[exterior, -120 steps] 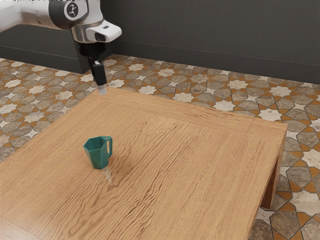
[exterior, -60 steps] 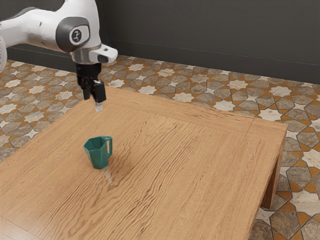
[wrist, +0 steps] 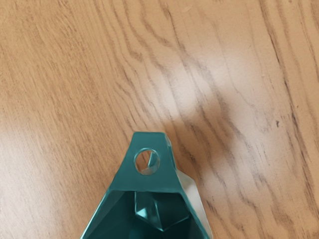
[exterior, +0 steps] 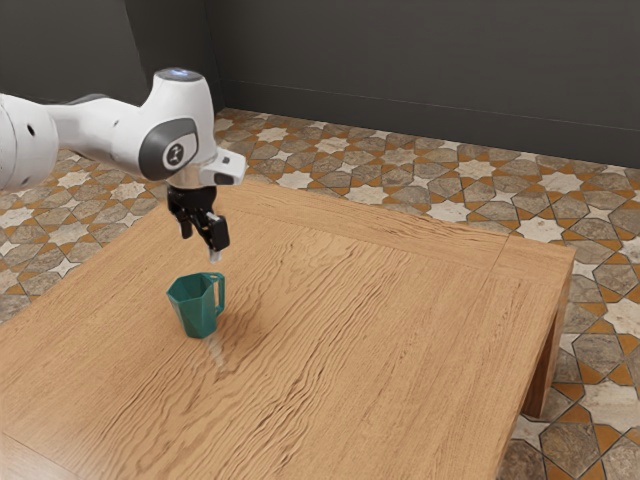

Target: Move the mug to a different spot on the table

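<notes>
Patterned tile floor surrounds the light wooden surface, which lies bare across its middle and out to the edge at the exterior view's right. An upright teal faceted mug stands nearer the edge at the exterior view's left, its handle toward the right. The white arm bends downward, holding the black claw just above the mug's rim and apart from it; the claw is spread. Since a second ago the claw has dropped from the far corner toward the mug, which has not moved.
</notes>
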Robot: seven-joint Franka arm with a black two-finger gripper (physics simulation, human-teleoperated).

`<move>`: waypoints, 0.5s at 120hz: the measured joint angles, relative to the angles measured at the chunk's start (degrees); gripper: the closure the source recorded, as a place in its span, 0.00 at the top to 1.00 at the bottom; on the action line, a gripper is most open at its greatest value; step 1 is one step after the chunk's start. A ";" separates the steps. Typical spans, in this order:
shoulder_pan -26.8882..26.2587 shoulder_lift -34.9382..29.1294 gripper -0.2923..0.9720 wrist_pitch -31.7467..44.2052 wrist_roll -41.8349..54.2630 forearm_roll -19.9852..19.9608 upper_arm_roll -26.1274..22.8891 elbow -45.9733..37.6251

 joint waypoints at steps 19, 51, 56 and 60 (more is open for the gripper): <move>0.74 2.51 0.71 3.43 -0.33 0.41 0.00 0.08; 0.79 5.46 0.60 7.79 0.40 -1.67 0.00 -0.16; 0.77 6.17 0.60 8.12 0.49 -1.83 0.00 -0.14; 0.79 6.75 0.60 8.35 0.55 -1.93 0.00 -0.13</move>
